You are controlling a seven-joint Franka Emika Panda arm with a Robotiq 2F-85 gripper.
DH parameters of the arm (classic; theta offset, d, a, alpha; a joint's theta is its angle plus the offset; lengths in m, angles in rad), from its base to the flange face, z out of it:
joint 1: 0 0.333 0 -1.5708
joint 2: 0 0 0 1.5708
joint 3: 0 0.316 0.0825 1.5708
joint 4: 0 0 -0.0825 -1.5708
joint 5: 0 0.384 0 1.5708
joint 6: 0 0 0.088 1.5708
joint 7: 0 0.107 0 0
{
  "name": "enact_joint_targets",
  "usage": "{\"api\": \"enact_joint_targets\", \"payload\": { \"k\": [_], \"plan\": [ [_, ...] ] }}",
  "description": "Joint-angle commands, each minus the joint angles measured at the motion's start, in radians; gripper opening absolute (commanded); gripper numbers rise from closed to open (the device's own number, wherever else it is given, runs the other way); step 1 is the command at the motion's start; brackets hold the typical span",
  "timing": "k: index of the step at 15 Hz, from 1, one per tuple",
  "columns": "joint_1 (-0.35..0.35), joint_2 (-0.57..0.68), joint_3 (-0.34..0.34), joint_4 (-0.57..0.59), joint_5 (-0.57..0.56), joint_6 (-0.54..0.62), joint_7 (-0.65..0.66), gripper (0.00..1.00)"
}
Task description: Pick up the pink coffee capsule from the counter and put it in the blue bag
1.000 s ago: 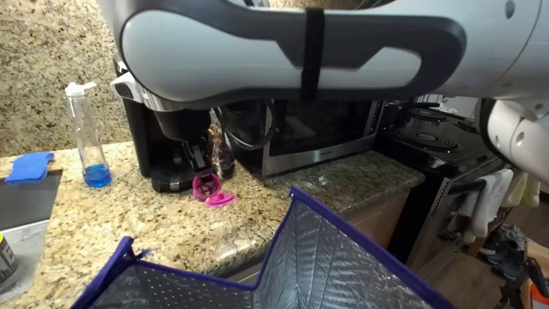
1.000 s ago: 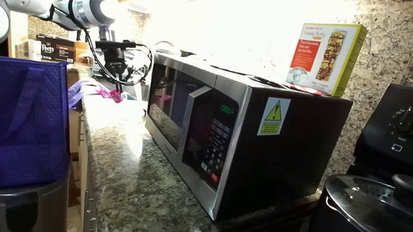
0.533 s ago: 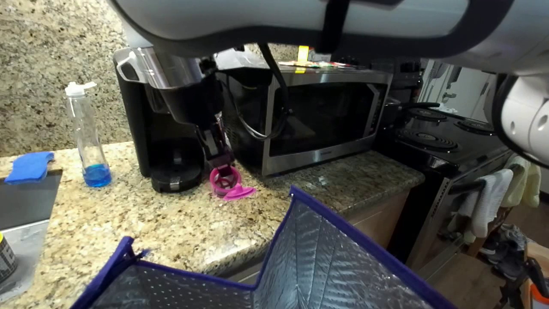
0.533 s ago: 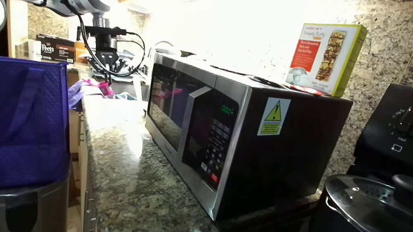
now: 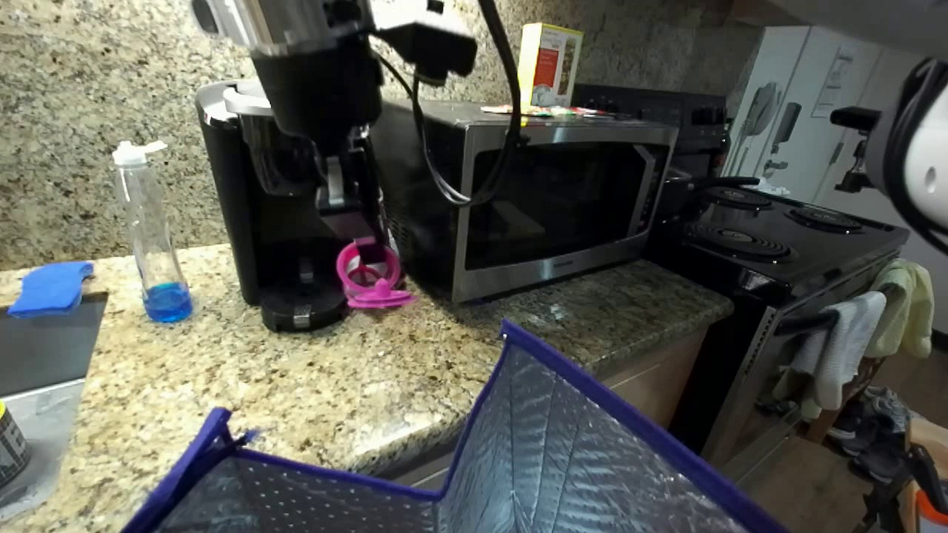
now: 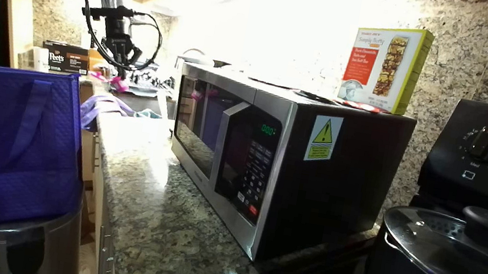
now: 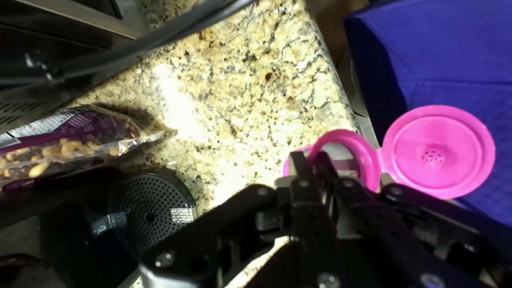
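Counter (image 5: 289, 392) runs alongside the blue bag (image 5: 570, 444), mouth open; gripper (image 7: 310, 160) is over the counter, short of the bag's rim, jaws pinched tight on the cup wall of the pink coffee capsule (image 7: 372, 160); capsule is clear of the counter, long axis running bagward, lid (image 7: 438, 144) hinged open on the bag side; carry likely leads lid-first over the rim.

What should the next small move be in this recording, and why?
Probably carry the pink coffee capsule toward the blue bag without loosening the grip. The end effector pinches the capsule by its rim, the capsule appears clear of the counter, and the bag's mouth is open, but the capsule is not yet over it.
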Motion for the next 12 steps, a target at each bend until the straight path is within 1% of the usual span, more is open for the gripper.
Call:
{"api": "enact_joint_targets", "payload": {
  "k": [1, 4, 8, 9, 12],
  "plan": [
    [0.042, -0.086, 0.011, -0.016, 0.018, -0.076, 0.107, 0.07],
    [0.08, -0.139, 0.021, -0.02, 0.033, -0.142, 0.19, 0.07],
    [0.123, -0.177, 0.045, -0.016, 0.077, -0.188, 0.331, 0.07],
    [0.118, -0.161, 0.027, -0.019, 0.047, -0.15, 0.265, 0.07],
    [0.126, -0.16, 0.027, -0.016, 0.048, -0.152, 0.274, 0.07]
  ]
}}
